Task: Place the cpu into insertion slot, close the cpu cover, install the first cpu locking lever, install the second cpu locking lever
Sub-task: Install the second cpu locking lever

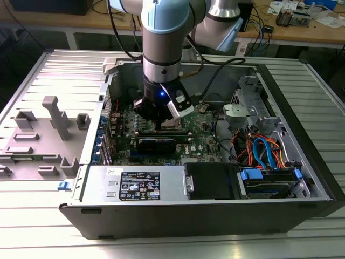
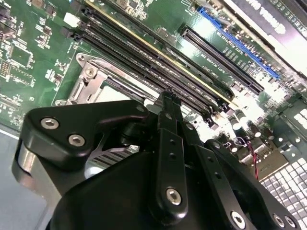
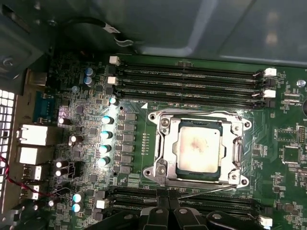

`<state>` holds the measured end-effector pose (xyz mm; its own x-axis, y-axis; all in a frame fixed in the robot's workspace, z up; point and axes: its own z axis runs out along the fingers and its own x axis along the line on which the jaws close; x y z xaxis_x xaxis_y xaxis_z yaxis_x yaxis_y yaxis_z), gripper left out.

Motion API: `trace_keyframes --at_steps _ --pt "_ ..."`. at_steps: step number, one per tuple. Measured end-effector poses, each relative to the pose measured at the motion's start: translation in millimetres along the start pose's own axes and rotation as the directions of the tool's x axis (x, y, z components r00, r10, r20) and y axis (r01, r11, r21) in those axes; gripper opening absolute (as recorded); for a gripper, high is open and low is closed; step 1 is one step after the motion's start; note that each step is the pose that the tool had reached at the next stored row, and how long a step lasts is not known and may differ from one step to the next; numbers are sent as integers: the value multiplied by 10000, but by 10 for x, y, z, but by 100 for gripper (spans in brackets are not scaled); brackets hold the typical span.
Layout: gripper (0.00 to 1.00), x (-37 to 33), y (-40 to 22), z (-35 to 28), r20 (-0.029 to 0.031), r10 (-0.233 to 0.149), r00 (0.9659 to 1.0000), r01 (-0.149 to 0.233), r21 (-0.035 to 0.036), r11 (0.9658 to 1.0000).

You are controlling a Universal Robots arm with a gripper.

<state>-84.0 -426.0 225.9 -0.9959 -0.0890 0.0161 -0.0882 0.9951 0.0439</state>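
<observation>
Arm points straight down into the open case; gripper (image 1: 160, 116) hangs just above the board, jaws pressed together, empty. Dull silvery square cpu (image 3: 199, 148) sits in the slot (image 3: 165, 125), framed by the thin metal cover (image 3: 236, 153).

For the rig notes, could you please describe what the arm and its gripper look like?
The arm is a thick cylinder with pale blue caps and silver-grey segments; a black cable loops beside it. Its wrist narrows to a black section with a small blue light. The gripper is matte black, built from flat linkage bars joined by silver screws, with slim black fingers.
</observation>
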Motion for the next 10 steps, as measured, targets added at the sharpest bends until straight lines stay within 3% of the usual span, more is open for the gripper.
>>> trace_keyframes --at_steps 10 --pt "11 0 -1 12 0 -9 10000 9 -19 10000"
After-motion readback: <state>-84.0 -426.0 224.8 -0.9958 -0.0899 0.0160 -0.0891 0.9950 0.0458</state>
